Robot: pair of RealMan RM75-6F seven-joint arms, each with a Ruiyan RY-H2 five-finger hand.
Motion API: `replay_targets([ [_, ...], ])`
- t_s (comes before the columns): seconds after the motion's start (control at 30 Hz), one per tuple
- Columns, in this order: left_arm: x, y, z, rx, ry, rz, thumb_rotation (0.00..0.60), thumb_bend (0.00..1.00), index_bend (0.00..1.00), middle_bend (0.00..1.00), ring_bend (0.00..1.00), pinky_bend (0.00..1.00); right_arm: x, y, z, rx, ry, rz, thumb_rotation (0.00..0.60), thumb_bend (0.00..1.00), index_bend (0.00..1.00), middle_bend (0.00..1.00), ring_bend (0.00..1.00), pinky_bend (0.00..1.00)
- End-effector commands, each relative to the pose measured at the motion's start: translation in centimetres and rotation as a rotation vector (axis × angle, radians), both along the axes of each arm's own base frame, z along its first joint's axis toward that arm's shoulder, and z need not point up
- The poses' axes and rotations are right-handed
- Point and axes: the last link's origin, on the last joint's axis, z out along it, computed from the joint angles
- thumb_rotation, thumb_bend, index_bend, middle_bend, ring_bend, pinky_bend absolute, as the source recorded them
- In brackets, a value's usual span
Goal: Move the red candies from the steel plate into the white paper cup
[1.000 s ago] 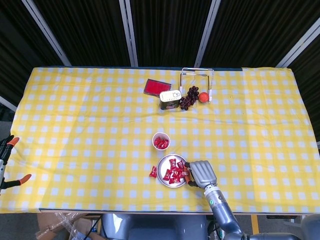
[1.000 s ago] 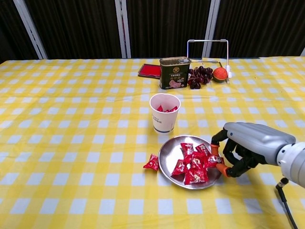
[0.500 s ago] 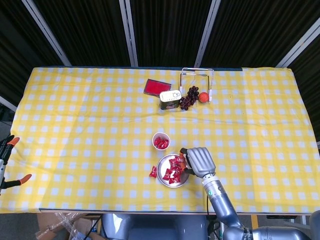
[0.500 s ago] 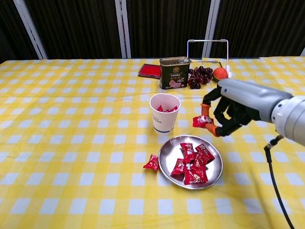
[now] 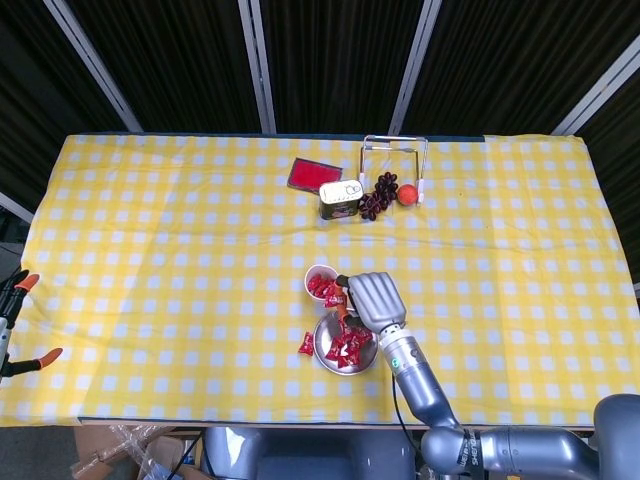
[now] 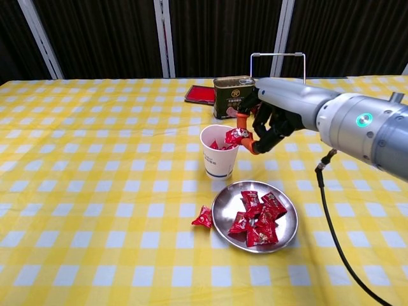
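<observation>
Pinching one red wrapped candy (image 6: 237,135) between thumb and fingers (image 6: 254,148) of my right hand (image 6: 271,121), over rim of white paper cup (image 6: 220,153); other fingers curled. Cup already has red candies inside. More red candies (image 6: 258,218) heaped on round steel plate (image 6: 224,210), just beside cup. One stray red candy (image 6: 204,217) on yellow checked bench (image 6: 95,191), touching plate's left edge. Left hand open at far left.
</observation>
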Motion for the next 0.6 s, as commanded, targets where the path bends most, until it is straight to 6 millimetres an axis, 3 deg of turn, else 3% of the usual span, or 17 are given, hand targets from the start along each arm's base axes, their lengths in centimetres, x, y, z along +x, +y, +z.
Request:
replay_targets([
  [0.03,-0.1,0.0,0.0,-0.007,-0.004,0.005,0.6,0.03,0.0,0.0,0.0,0.0,0.9,-1.5,-1.2,0.004,0.01,0.002,0.6,0.52,0.57,0.82,0.96,1.0],
  [0.3,-0.1,0.1,0.0,-0.014,-0.011,0.013,0.6,0.03,0.0,0.0,0.0,0.0,1.2,-2.6,-2.3,0.002,0.021,-0.008,0.6,0.51,0.56,0.82,0.96,1.0],
  [0.5,-0.1,0.1,0.0,-0.017,-0.014,0.017,0.6,0.03,0.0,0.0,0.0,0.0,1.4,-2.9,-2.4,-0.016,0.025,0.008,0.6,0.52,0.38,0.82,0.96,1.0],
  [0.6,-0.1,0.1,0.0,-0.016,-0.014,0.016,0.6,0.03,0.0,0.0,0.0,0.0,1.5,-2.8,-2.2,-0.023,0.021,0.01,0.6,0.51,0.34,0.82,0.96,1.0],
])
